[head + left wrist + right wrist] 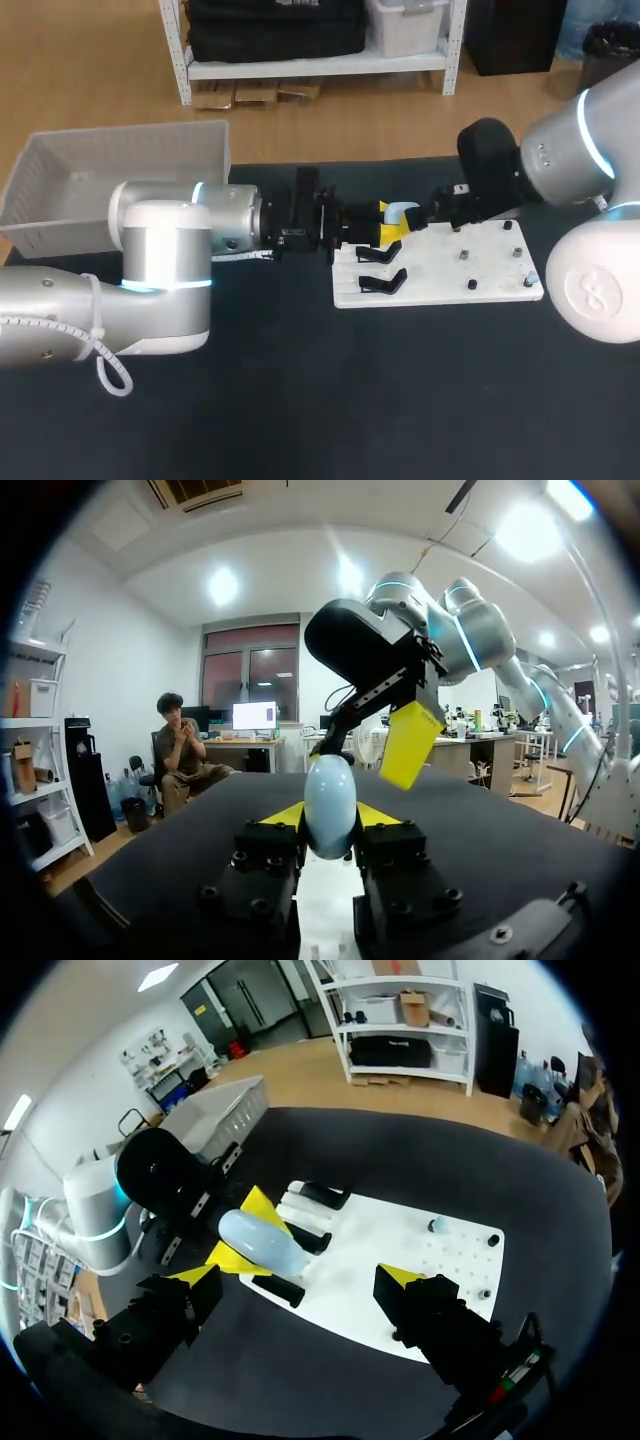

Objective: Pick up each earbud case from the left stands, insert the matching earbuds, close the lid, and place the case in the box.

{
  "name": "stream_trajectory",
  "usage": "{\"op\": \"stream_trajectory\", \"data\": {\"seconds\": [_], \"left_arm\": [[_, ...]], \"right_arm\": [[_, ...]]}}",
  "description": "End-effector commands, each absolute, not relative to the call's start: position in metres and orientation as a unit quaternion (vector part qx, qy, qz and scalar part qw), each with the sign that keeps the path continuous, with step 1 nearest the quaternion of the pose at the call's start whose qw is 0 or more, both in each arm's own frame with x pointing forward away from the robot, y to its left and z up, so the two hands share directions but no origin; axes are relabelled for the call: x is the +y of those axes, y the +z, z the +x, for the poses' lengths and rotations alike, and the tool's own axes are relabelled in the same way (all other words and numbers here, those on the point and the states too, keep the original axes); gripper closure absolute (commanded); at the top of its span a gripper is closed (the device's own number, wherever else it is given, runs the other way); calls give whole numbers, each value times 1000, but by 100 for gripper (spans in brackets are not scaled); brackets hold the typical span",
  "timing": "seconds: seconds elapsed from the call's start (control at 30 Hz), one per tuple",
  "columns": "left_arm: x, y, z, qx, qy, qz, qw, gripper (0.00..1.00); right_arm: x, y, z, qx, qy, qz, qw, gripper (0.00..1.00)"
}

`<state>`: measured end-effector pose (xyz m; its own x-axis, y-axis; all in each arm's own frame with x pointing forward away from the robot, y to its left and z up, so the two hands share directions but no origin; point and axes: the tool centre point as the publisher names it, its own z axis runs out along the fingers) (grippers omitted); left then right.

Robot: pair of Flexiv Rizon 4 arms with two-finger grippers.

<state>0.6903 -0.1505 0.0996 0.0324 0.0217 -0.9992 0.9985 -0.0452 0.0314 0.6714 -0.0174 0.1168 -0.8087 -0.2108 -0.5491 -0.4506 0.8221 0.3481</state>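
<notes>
Sitting well left of the white board (440, 275), on the dark counter (300, 400): the open white box (120, 165). Left claw (330, 825) is over the board's far left corner, clenched on a pale blue earbud case (330, 802), one finger on each side. Black stands (381, 282) on the board's left part, below the case. Small pegs (470, 285) on its right part. Right claw (298, 1285) is over the board's far edge, fingers spread wide, released. The case is just ahead of it, not touched.
</notes>
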Motion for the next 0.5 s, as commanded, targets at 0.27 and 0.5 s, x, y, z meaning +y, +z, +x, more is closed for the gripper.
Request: {"op": "stream_trajectory", "data": {"seconds": [0.27, 0.5], "left_arm": [[-151, 99, 691, 485, -498, 524, 492, 100], [-151, 99, 691, 485, -498, 524, 492, 100]], "right_arm": [[-18, 114, 676, 923, 231, -171, 254, 0], [-18, 114, 677, 924, 229, -167, 256, 0]]}}
